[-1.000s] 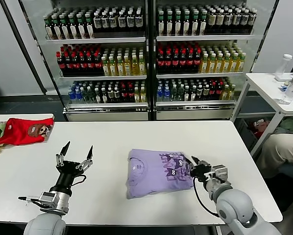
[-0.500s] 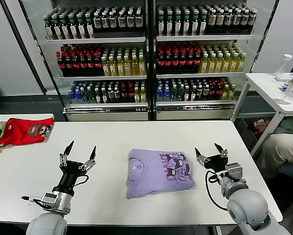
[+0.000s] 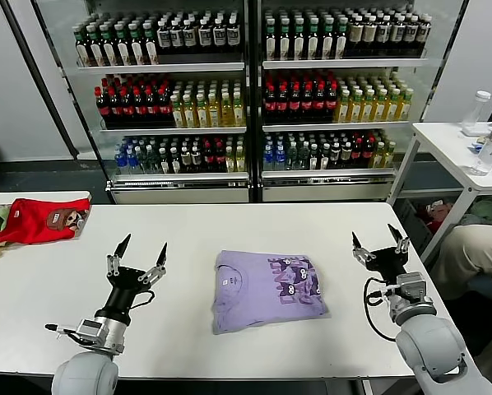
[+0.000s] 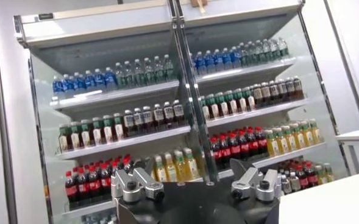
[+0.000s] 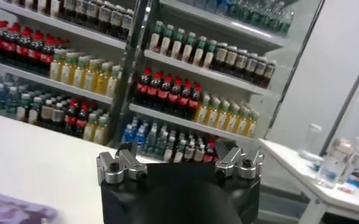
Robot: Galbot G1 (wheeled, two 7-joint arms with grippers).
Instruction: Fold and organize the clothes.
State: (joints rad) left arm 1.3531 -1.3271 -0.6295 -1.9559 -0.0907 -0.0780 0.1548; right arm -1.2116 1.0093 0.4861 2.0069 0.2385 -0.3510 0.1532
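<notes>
- Lavender T-shirt [image 3: 266, 290] folded flat mid-table [image 3: 188, 222], print up, nothing touching it.
- Left gripper [image 3: 139, 253] raised off to shirt's left, fingers spread wide, empty.
- Right gripper [image 3: 379, 244] raised off to shirt's right, also spread, empty.
- Risk imo: soft fabric, top fold could spring open w/o weight; any re-grab near the shirt's right edge prob drags the stack apart.
</notes>
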